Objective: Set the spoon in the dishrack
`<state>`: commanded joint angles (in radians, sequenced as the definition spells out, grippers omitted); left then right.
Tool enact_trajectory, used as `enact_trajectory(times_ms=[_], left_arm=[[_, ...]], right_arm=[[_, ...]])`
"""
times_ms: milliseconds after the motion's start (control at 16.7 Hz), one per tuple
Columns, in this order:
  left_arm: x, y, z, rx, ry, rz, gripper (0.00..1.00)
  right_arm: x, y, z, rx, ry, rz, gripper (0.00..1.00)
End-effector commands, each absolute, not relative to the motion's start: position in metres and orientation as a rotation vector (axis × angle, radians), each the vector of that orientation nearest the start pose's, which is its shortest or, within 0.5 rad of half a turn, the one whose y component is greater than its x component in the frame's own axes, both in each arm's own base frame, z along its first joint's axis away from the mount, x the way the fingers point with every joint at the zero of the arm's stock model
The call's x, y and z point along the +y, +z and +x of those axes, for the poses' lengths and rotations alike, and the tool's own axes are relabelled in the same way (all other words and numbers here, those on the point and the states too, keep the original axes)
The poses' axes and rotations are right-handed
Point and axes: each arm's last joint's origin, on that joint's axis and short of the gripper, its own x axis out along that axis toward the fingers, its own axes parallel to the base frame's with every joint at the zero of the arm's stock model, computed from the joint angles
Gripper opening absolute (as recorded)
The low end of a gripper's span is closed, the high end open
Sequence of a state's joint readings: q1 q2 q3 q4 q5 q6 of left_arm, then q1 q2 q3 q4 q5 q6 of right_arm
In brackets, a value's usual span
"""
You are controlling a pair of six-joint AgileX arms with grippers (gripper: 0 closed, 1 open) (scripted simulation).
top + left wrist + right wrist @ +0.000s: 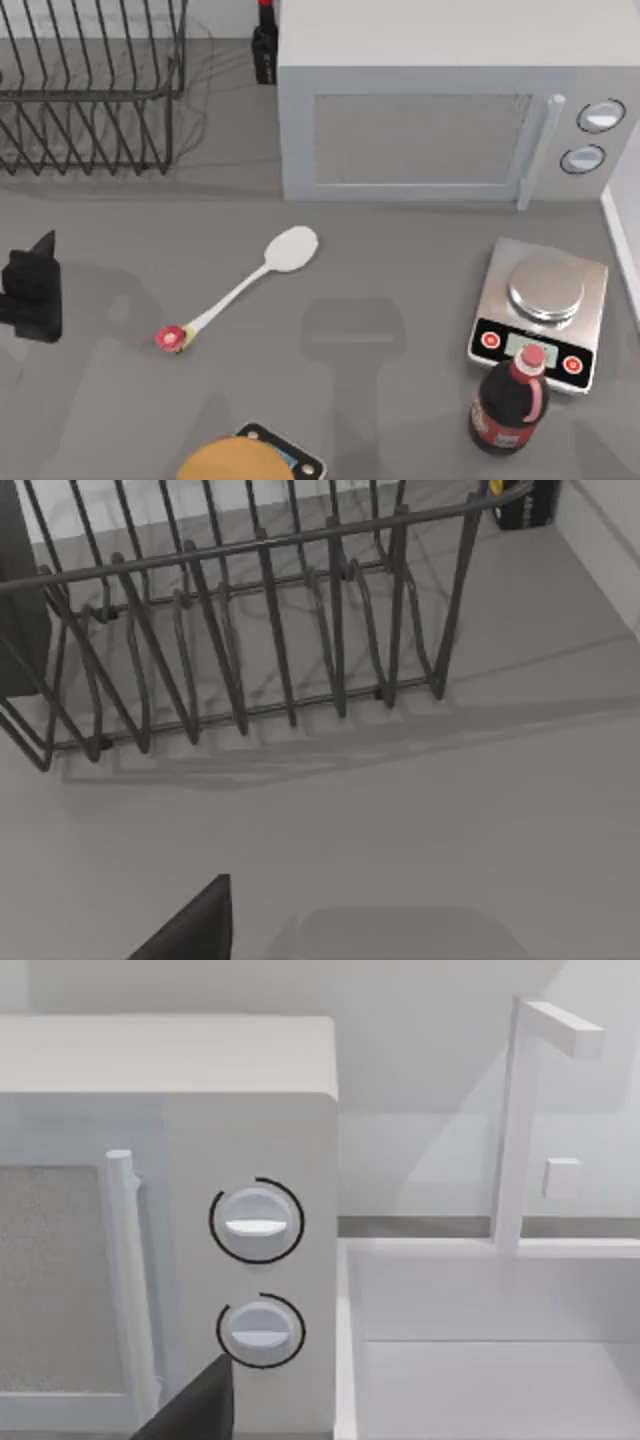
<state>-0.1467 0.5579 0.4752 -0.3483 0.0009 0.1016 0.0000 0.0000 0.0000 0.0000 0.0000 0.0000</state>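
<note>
The white spoon [247,287] lies flat on the grey table in the top view, its oval bowl toward the microwave and its red-and-yellow knob [172,339] toward the front left. The dark wire dishrack [90,90] stands at the back left, and its upright tines [270,630] are close in the left wrist view. My left gripper [33,288] hovers at the table's left edge, left of the spoon and in front of the rack, holding nothing that I can see. A dark part of my right gripper [195,1412] faces the microwave's knobs [256,1222].
A white microwave [420,120] fills the back middle, with a black bottle [265,45] beside it. A silver kitchen scale [540,310] and a cola bottle [510,405] stand at the right. A round brown item [235,462] sits at the front edge. A white sink [500,1340] lies right of the microwave.
</note>
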Motion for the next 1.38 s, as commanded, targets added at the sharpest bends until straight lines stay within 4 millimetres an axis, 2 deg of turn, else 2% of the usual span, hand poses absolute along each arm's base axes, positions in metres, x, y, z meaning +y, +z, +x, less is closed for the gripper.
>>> enact_trajectory(times_ms=[180,360,540,720,840,1020,1380], left_arm=[[-0.040,0.262,0.179,0.655,-0.262,0.217,1.00],[-0.068,0.269,0.229,0.892,-0.366,0.320,1.00],[-0.103,0.256,0.277,1.112,-0.465,0.427,1.00],[-0.137,0.230,0.314,1.296,-0.547,0.524,1.00],[-0.156,0.213,0.330,1.387,-0.589,0.575,1.00],[-0.172,0.196,0.341,1.467,-0.627,0.623,1.00],[-0.174,0.192,0.344,1.482,-0.630,0.628,1.00]], right_arm=[[-0.001,0.160,0.106,0.000,0.000,0.000,1.00],[-0.001,0.160,0.106,0.000,0.000,0.000,1.00],[-0.001,0.160,0.106,0.000,0.000,0.000,1.00],[-0.001,0.160,0.106,0.000,0.000,0.000,1.00],[-0.001,0.160,0.106,0.000,0.000,0.000,1.00],[-0.001,0.160,0.106,0.000,0.000,0.000,1.00],[-0.001,0.160,0.106,0.000,0.000,0.000,1.00]])
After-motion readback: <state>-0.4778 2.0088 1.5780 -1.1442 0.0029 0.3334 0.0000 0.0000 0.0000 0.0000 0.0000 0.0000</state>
